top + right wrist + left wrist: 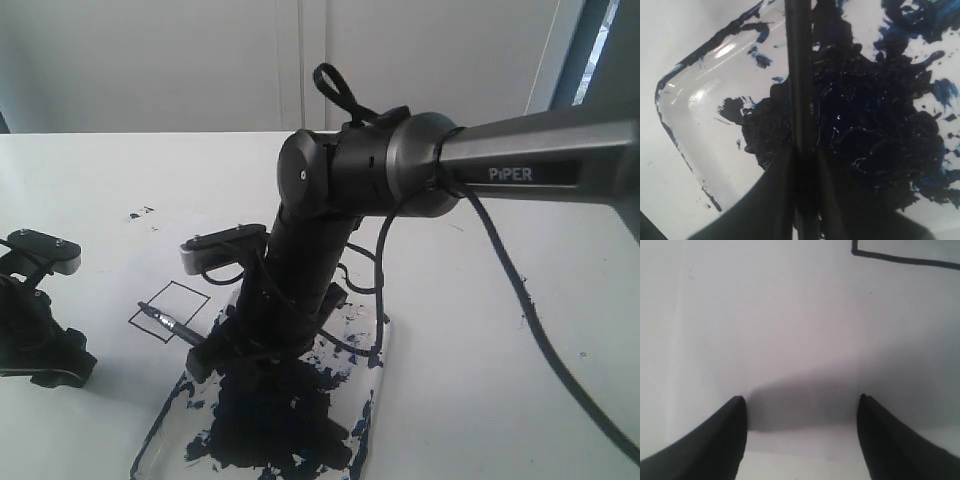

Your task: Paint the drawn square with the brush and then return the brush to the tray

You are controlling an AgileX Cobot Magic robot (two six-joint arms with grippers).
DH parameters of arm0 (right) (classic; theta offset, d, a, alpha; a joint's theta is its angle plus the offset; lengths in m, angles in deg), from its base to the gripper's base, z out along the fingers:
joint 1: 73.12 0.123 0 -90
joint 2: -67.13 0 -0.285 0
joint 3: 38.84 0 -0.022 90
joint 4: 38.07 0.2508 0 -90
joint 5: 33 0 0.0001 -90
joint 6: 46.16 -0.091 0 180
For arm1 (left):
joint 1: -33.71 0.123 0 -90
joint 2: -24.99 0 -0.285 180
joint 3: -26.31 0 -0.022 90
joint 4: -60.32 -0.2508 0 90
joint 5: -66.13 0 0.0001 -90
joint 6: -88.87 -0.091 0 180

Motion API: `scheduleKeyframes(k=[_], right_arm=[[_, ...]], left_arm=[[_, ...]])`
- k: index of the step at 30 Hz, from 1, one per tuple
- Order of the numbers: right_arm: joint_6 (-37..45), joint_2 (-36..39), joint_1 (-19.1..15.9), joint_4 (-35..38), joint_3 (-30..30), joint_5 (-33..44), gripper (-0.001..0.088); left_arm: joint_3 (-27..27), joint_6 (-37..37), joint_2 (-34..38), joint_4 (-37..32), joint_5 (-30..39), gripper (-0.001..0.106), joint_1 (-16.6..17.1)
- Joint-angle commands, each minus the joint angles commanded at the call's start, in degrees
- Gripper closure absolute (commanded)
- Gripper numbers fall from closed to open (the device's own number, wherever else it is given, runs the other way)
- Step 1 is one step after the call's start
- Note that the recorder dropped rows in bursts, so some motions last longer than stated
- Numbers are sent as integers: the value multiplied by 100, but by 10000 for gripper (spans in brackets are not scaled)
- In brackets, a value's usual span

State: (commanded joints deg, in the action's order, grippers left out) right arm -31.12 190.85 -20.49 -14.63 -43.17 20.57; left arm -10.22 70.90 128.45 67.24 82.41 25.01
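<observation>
Clear tray [695, 100] blotched dark blue-black; blank black-outlined square [171, 307] on white paper [790, 315].

Right arm [310, 250] crowds the tray [379, 385]; table [475, 400] right of it lies open.

Only one readable thing here: the white lettering [513, 173] that says "PiPER", small i and the rest caps. It's printed on the dark grey arm link [585, 140] sitting in the upper right of the exterior view. Couldn't read any text or numbers in either wrist view.
</observation>
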Motion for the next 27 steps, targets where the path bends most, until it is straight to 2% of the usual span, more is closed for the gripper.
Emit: scheduleKeyframes(k=[11,20,27], right_arm=[[16,13,50,-41,0,357,868],[-470,13,50,-961,0,362,868],[-669,13,12,-1209,0,66,868]], left_arm=[[0,15,0,0,1,383,0],[0,15,0,0,1,383,0],[0,14,0,0,25,383,0]])
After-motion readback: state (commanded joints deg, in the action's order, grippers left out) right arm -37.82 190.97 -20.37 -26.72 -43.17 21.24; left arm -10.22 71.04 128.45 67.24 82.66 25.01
